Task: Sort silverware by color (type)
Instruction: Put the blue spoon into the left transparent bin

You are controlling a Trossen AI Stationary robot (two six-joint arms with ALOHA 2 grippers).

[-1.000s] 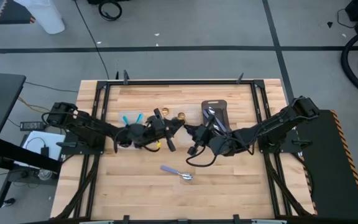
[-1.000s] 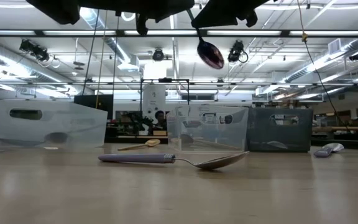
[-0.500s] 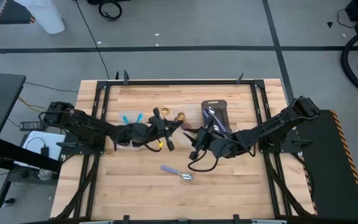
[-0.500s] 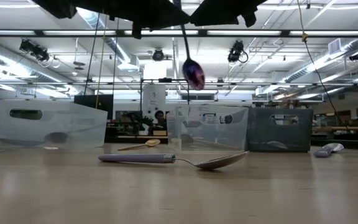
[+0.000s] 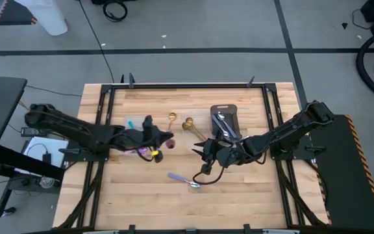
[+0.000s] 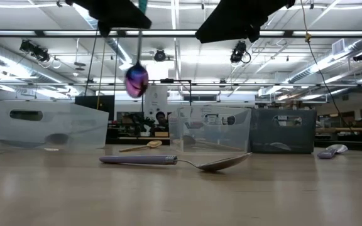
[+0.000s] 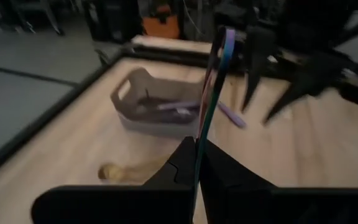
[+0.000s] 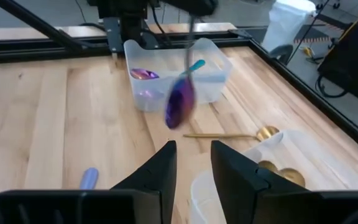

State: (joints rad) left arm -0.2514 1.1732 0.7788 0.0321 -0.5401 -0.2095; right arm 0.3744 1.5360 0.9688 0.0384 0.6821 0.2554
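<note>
We see the left gripper (image 5: 153, 139) clamped on the purple spoon (image 6: 136, 78), hanging high over bare worktop (image 5: 141, 195); right gripper (image 5: 203, 153) empty, fingers apart, just opposite, arm extended

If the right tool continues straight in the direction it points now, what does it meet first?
Probably the iridescent spoon hanging from the left tool, which lies directly ahead of the open right tool. Depth is unclear; the clear container is behind it.
</note>
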